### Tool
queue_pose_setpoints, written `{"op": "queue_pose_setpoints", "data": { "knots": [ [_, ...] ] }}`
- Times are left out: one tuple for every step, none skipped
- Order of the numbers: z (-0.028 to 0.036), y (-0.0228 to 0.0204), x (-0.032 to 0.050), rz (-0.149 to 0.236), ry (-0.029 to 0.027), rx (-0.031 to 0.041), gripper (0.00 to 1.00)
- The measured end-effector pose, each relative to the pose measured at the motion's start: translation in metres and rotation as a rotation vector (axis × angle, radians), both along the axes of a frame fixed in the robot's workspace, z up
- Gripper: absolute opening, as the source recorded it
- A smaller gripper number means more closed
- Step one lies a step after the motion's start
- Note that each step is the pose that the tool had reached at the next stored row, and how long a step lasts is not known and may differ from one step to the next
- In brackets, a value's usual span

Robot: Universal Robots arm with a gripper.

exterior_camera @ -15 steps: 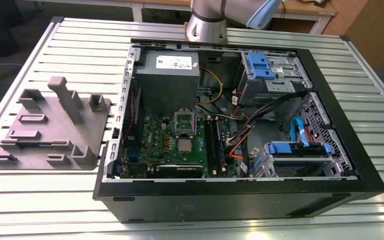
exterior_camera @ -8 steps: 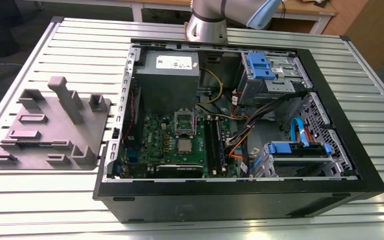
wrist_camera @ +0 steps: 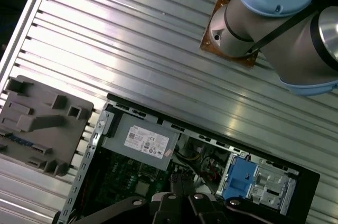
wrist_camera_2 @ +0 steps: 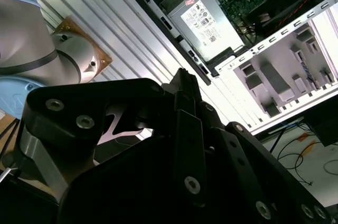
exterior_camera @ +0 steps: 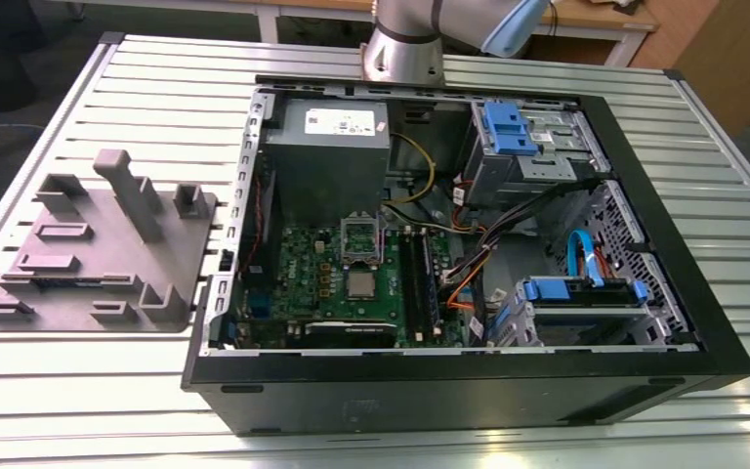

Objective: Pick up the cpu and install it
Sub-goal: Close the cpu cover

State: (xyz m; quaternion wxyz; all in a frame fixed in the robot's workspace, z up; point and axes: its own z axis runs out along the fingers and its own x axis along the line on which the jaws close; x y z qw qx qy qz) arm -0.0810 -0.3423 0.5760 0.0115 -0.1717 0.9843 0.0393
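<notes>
1. Find the cpu [exterior_camera: 362, 284] at the centre of the exterior view, flat on the green motherboard [exterior_camera: 300, 285], just below the upright socket frame [exterior_camera: 359, 237].
2. Note the gripper [wrist_camera: 179, 180] high above the open case [exterior_camera: 453, 396], well apart from the cpu; the jaws are shut, holding nothing.
3. Probably best to stay square over the chip, clear of the frame and the cables [exterior_camera: 460, 276].

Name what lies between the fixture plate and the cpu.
In the exterior view, going from fixture plate to cpu: bare table, then the case wall, then green motherboard.
</notes>
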Motion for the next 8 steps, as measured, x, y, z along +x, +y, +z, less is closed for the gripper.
{"op": "queue_pose_setpoints", "data": {
  "knots": [
    [0.0,0.0,0.0,0.0,0.0,0.0,0.11],
    [0.0,0.0,0.0,0.0,0.0,0.0,0.11],
    [-0.0001,-0.0001,0.0,0.0,0.0,0.0,0.11],
    [-0.0004,-0.0002,0.0,0.0,-0.0001,0.0002,0.11],
    [-0.0011,-0.0004,0.0,0.0,-0.0003,0.0004,0.11],
    [-0.0019,-0.0006,0.0,0.0,-0.0002,0.0004,0.11],
    [-0.0019,-0.0005,0.0,0.0,-0.0002,0.0003,0.11],
    [-0.0018,-0.0005,0.0,0.0,0.0,0.0001,0.11]
  ]
}}
